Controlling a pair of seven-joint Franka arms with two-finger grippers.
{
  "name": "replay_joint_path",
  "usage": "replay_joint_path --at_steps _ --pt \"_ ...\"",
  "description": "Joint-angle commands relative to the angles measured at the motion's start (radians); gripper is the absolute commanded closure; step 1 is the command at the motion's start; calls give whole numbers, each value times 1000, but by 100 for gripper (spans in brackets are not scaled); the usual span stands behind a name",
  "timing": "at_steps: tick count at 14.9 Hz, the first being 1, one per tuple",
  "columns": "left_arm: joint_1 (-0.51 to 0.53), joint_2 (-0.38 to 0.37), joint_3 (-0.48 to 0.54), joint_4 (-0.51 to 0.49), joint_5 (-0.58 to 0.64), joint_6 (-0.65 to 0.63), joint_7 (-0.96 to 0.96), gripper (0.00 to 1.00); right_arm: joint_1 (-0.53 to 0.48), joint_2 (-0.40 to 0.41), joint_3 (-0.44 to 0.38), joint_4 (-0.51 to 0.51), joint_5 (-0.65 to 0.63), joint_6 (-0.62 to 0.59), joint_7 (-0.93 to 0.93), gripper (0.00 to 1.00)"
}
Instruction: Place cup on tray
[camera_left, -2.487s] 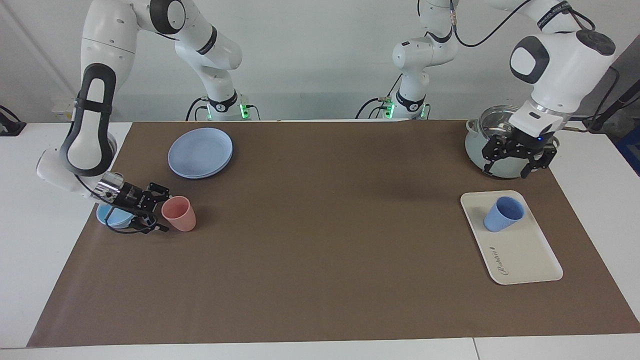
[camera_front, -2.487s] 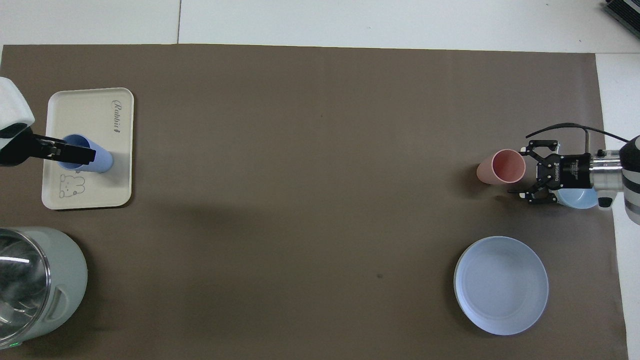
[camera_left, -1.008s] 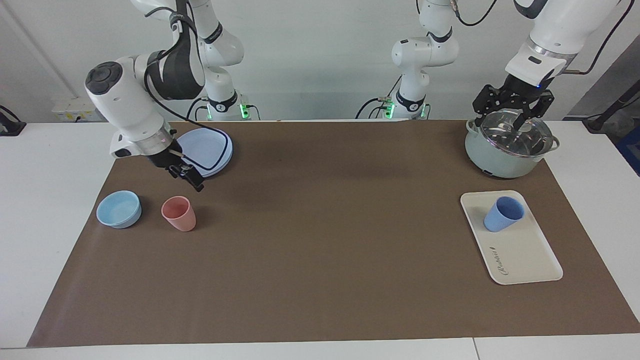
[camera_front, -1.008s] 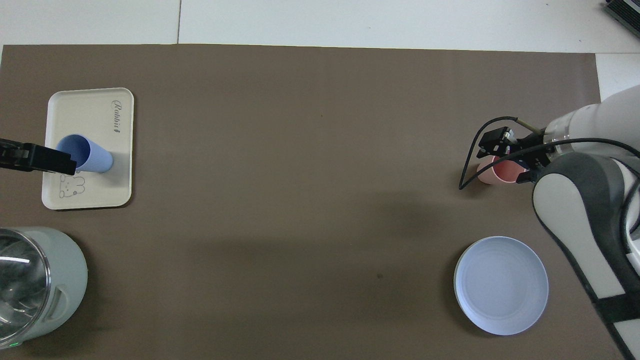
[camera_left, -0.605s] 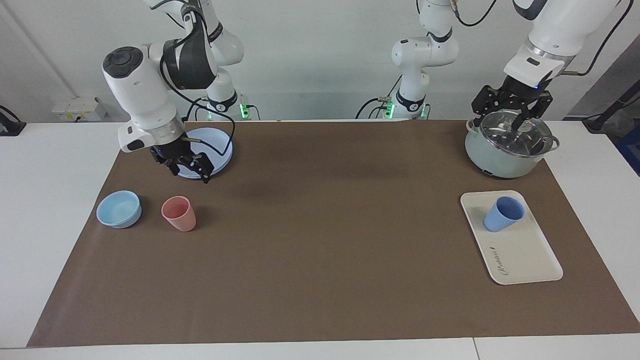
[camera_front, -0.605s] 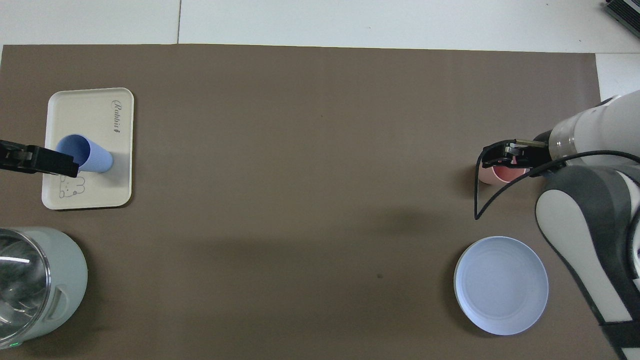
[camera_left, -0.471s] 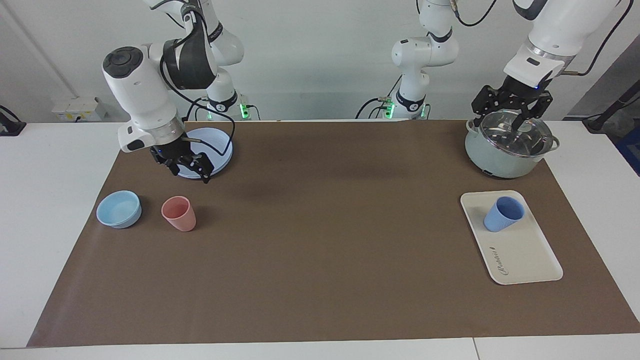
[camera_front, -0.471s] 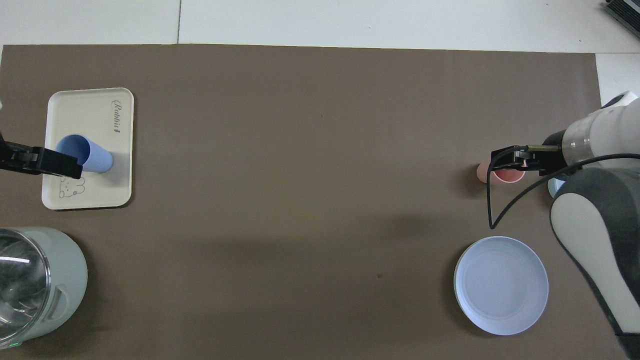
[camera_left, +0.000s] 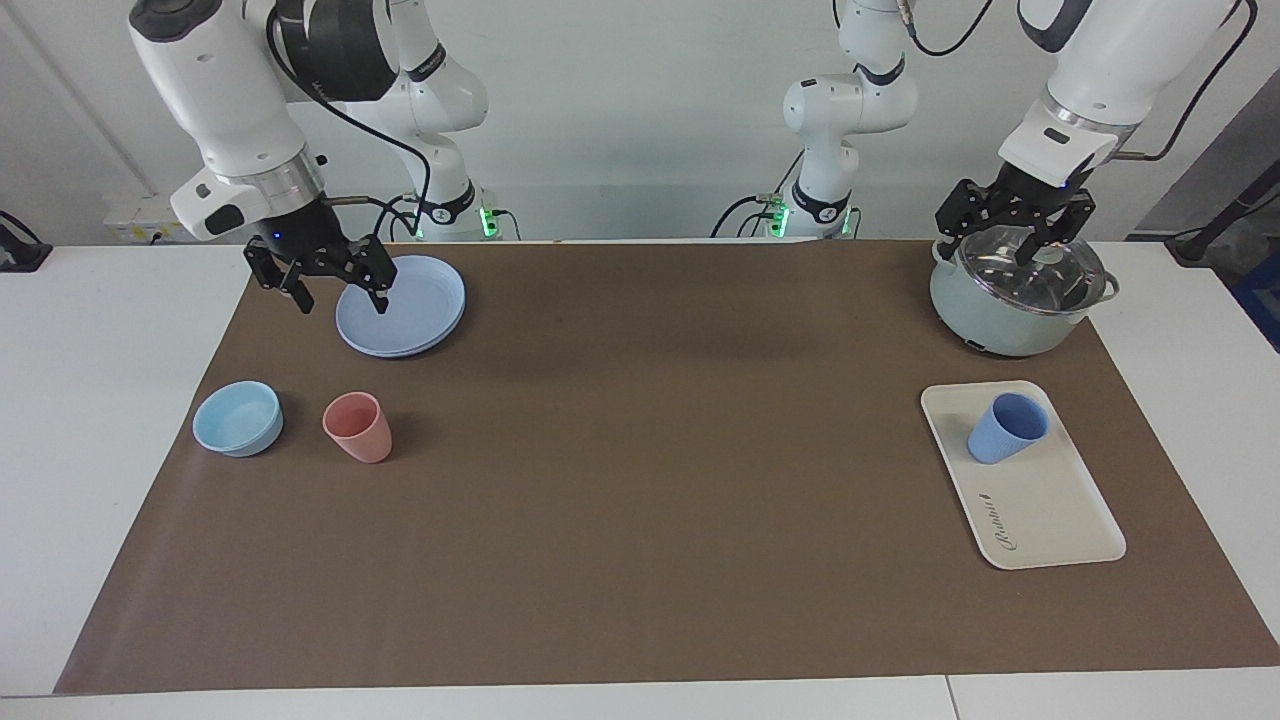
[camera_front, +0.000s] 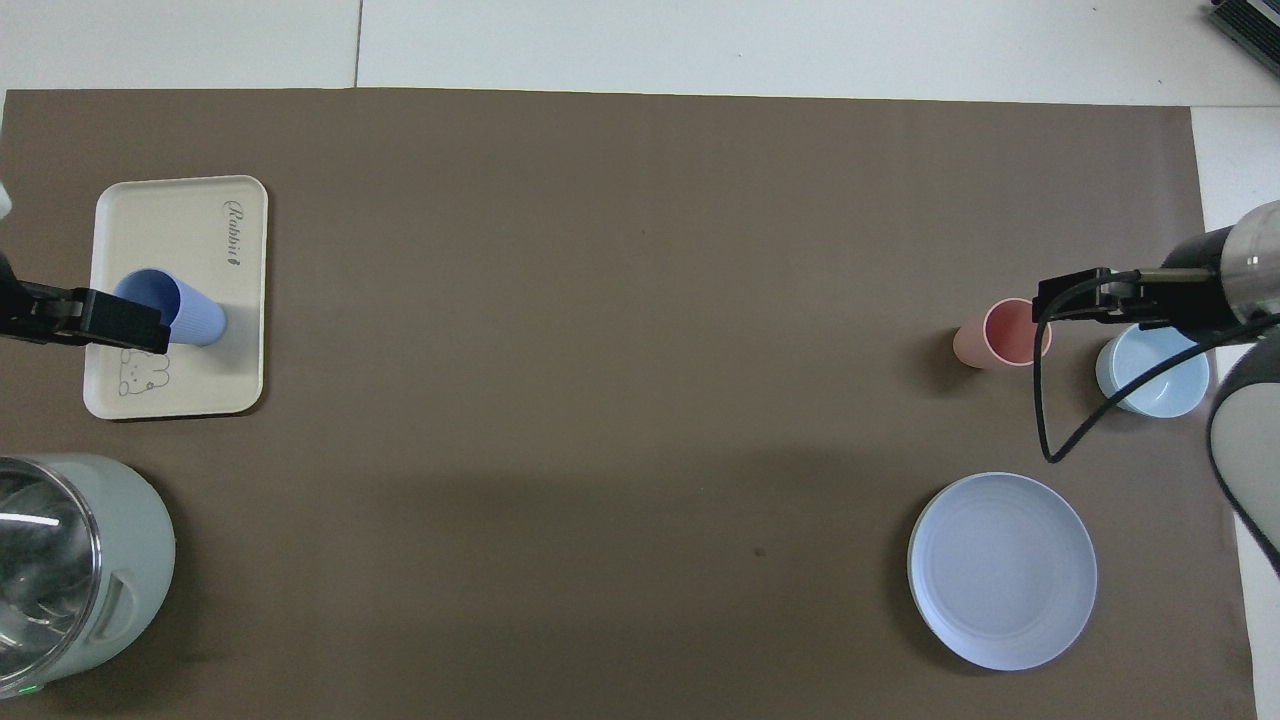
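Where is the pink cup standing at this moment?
The pink cup stands upright on the brown mat toward the right arm's end, beside the light-blue bowl.

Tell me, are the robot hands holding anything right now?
No. The left gripper hangs open over the pot, the right gripper open over the plate. The cup stands on the tray.

Blue cup (camera_front: 170, 308) stood on cream tray (camera_front: 215, 380), left arm's end. Pink cup (camera_front: 1003, 335) beside light-blue bowl (camera_front: 1150, 372); blue plate (camera_front: 1002, 570) nearer robots.
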Motion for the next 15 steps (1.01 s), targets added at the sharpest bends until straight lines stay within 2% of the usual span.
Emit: replay_joint_path --at_steps 1,6,15 --pt "1 -18 -2 -28 12 14 -27 0 -15 58 5 132 -23 -95 -22 0" --pt "-4 -33 0 -63 13 17 -26 0 -18 60 2 144 -30 -109 -19 0" --pt "6 -41 -2 -72 15 40 -40 0 -9 23 10 70 -28 -112 -27 0"
